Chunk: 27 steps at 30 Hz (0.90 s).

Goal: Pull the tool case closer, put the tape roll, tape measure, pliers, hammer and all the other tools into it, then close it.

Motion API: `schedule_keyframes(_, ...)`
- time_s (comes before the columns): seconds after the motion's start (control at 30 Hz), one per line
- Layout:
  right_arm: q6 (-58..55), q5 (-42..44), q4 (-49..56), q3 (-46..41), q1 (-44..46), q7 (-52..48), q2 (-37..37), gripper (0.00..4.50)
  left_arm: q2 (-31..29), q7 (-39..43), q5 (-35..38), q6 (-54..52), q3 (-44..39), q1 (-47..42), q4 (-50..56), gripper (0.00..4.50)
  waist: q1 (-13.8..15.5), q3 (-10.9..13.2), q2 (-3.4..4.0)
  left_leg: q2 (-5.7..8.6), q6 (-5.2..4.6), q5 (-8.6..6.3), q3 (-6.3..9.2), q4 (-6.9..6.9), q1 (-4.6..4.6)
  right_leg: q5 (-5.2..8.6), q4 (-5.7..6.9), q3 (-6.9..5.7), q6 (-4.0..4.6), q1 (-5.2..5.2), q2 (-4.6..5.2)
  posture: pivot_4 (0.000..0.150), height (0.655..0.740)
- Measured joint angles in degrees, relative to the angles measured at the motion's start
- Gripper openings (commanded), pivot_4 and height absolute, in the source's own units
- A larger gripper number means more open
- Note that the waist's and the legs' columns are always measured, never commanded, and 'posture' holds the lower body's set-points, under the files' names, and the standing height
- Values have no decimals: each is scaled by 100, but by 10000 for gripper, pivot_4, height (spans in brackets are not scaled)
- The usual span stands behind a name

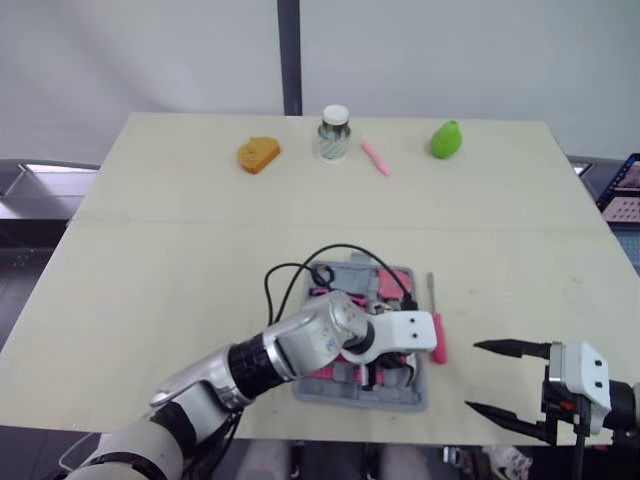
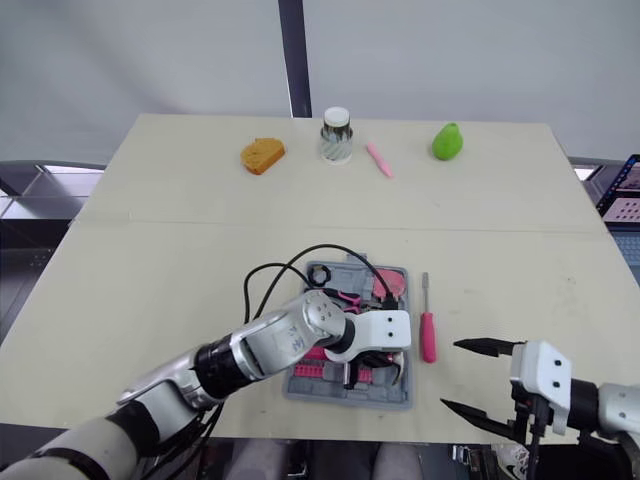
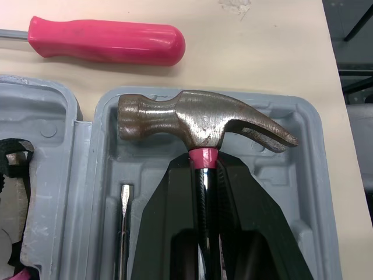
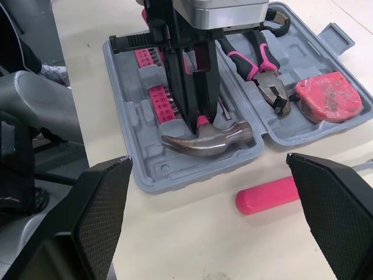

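Note:
The grey tool case (image 1: 404, 398) lies open near the table's front edge. In it are pink-handled pliers (image 4: 263, 65), a pink tape measure (image 4: 329, 99) and pink bit holders (image 4: 158, 99). A black tape roll (image 1: 322, 274) sits at the case's far left corner. My left gripper (image 3: 204, 169) is shut on the hammer (image 3: 198, 119), gripping the shaft just under the head. The head rests in the case's front recess. A pink screwdriver (image 1: 437, 330) lies on the table just right of the case. My right gripper (image 1: 505, 380) hangs open and holds nothing, right of the case by the front edge.
Along the table's far edge stand an orange bread-like piece (image 1: 258, 154), a jar with a white lid (image 1: 334, 133), a pink pen (image 1: 376, 158) and a green pear (image 1: 446, 139). A black cable (image 1: 290, 270) loops over the case's far side.

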<state>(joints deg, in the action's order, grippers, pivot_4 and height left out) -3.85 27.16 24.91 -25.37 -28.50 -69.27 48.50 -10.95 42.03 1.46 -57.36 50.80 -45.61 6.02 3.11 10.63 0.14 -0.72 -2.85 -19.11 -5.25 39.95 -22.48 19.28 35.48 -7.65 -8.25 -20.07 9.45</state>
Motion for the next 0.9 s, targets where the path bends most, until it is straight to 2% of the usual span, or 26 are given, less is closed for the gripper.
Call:
schedule_keyframes(0.43,-7,-1,99,-15,-84,92,-60,45000,21,75,-184,259,154,-4,-170,370,1,0,0,0,0,0,0,1,0,0,1,0,0,0,0,1500,6950)
schedule_keyframes(0.5,-7,-1,101,-16,-83,100,-60,45000,51,109,-179,258,152,-6,-202,9913,2,0,0,0,0,0,0,1,0,0,1,0,0,0,0,1500,6950)
schedule_keyframes(0.53,-7,-1,101,-16,-82,103,-60,45000,63,150,-162,233,142,-7,-201,12614,3,0,0,0,0,0,1,1,0,0,1,-1,0,0,0,1500,6950)
schedule_keyframes(0.67,-7,-2,101,-14,0,127,-60,45000,93,240,-69,-3,28,-39,-104,31483,-4,0,0,0,0,0,0,1,0,0,2,0,0,0,0,1500,6950)
schedule_keyframes(0.87,-6,-14,94,32,129,136,-61,45000,-13,320,347,-743,-705,-74,480,31483,-3,0,1,0,0,0,2,3,-1,0,4,-1,0,1,0,1500,6950)
schedule_keyframes(0.9,-6,-18,88,40,148,137,-61,45000,-11,312,417,-826,-835,-74,566,29144,-2,-1,1,0,0,0,4,3,0,0,4,-2,0,2,1,1500,6950)
